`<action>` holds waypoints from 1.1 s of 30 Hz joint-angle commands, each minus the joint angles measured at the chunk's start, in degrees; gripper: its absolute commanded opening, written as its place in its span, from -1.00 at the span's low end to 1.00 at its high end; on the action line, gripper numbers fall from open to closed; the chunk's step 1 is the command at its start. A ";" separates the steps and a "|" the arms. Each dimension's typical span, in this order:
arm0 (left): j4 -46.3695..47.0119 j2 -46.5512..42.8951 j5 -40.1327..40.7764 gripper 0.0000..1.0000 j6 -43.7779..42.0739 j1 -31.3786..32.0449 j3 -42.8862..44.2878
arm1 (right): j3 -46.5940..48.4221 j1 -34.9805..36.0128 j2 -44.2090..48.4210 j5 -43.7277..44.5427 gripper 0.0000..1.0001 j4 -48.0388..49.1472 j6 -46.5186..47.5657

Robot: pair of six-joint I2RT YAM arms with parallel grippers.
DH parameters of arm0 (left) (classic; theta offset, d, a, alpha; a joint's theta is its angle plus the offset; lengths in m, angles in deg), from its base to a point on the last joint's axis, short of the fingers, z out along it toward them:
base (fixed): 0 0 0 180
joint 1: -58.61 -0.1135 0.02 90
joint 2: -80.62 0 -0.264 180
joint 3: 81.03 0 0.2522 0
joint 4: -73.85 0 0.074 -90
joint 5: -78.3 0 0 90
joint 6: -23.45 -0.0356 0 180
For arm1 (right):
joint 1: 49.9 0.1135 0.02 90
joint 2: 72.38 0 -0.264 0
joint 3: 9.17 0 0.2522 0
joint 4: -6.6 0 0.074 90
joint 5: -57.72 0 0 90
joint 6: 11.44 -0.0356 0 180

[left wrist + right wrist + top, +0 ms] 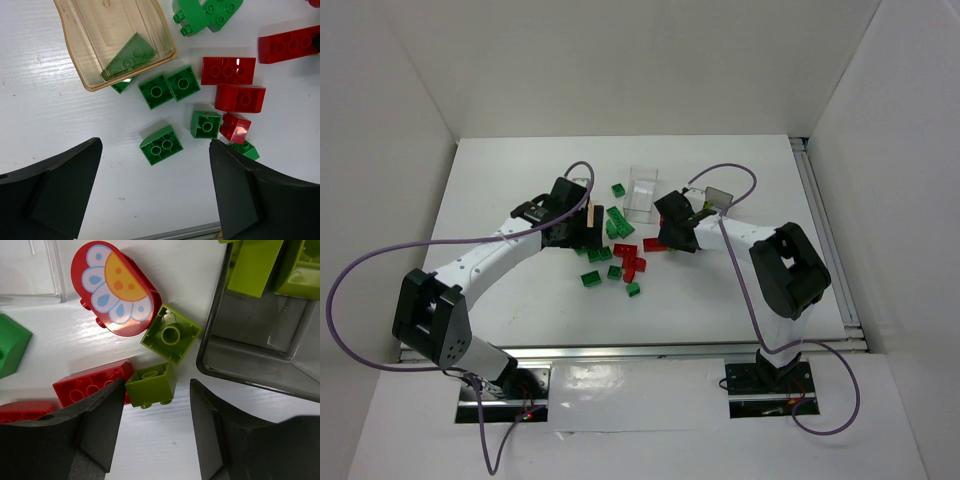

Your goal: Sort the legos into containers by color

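On the white counter [700,300] the legos [620,262] lie in a loose pile between the two arms. The left gripper [155,150] hangs over the pile's left side, jaws spread wide and holding nothing. A green brick [161,145] lies on the counter in the gap between them, touching neither finger. In the left wrist view eight or nine green pieces show, one of them tucked beside a finger, along with four red bricks [228,70]. Just beyond stands a tinted container [165,47] with one green wedge [129,57] inside and another green brick half under its edge. The right gripper [156,385] is low over the pile's right side, jaws partly apart. A yellow-green brick [150,385] sits between them, close against one finger with a clear gap to the other, so it is not clamped. A second yellow-green brick [171,334] lies just beyond it. Past that is one rounded red piece [115,287] printed with a flower, and two more red bricks lie beside a finger. Next to this gripper a grey-looking container [210,340] holds at least two yellow-green pieces. A third, clear container [642,190] stands at the pile's far edge, making three containers in all.
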 commanded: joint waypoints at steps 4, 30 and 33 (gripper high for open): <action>-0.41 -1.12 -0.19 0.96 -1.47 0.20 0.58 | 1.65 0.01 -0.27 3.21 0.17 1.94 -2.24; 0.12 1.52 -1.25 0.96 -1.47 0.72 1.64 | -0.72 1.51 5.00 3.57 0.34 -2.02 0.58; -0.40 1.52 -0.72 0.96 -2.00 0.72 1.64 | -0.72 1.51 5.00 4.10 0.32 -2.02 -0.73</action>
